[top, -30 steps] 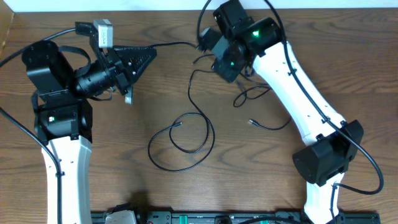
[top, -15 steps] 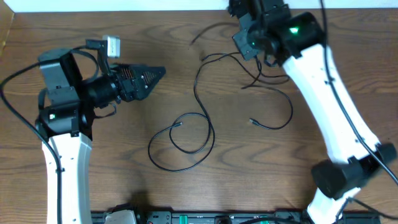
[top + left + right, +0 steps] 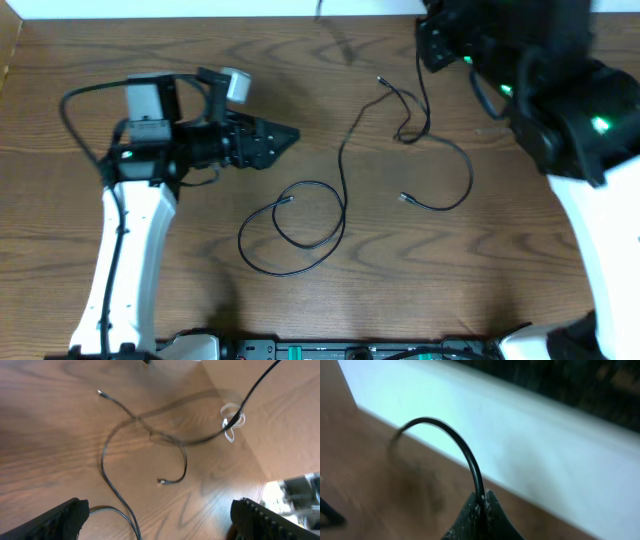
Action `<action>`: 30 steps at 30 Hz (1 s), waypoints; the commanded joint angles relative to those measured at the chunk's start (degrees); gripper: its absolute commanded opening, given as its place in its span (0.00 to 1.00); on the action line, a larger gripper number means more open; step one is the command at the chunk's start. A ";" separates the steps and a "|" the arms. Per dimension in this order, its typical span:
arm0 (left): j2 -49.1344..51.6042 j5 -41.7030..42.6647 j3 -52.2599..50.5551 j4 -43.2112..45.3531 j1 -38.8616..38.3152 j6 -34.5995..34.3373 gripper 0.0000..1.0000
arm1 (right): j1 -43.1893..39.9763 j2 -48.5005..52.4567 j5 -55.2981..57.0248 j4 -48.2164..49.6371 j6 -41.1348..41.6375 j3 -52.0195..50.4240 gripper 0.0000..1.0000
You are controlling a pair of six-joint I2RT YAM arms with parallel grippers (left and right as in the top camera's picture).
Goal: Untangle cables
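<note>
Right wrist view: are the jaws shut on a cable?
Yes, the right gripper pinches a thin black cable that arches up from between its jaws.

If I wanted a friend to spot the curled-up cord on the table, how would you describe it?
On the wooden table, look at the middle, near the left arm's tool. The thin black cable there curls into a round loop with its plug tip inside; the cords to its right are spread out, not coiled.
</note>
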 commanded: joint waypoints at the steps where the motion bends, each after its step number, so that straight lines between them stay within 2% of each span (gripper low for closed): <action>1: 2.40 -0.94 0.35 0.04 -3.17 3.56 0.94 | -0.28 -3.39 -1.25 3.19 -1.05 0.35 0.01; 3: 3.67 -0.94 0.35 0.04 -4.90 4.55 0.93 | -0.35 -4.59 -1.57 4.79 -1.03 0.35 0.01; 8: 6.60 -1.11 0.37 2.23 -8.92 5.16 0.93 | -0.33 -5.92 -12.02 6.05 -1.03 0.35 0.01; 12: 7.82 -1.11 0.37 5.03 -11.39 5.27 0.93 | -0.33 -5.92 -13.31 5.95 -1.01 0.35 0.01; 14: 8.15 -1.14 0.35 6.97 -12.74 8.02 0.93 | -0.33 -5.92 -13.33 5.95 -1.01 0.35 0.01; 18: 8.50 -1.14 0.37 9.99 -15.37 20.02 0.93 | -0.33 -5.92 -14.23 5.33 -1.01 0.35 0.01; 21: 9.07 -1.16 0.35 12.74 -17.29 26.25 0.93 | -0.33 -5.92 -15.85 4.31 -1.01 0.35 0.01; 30: 12.44 -10.54 0.35 22.88 -21.27 26.99 0.93 | -0.33 -5.92 -16.52 0.17 -1.27 0.35 0.01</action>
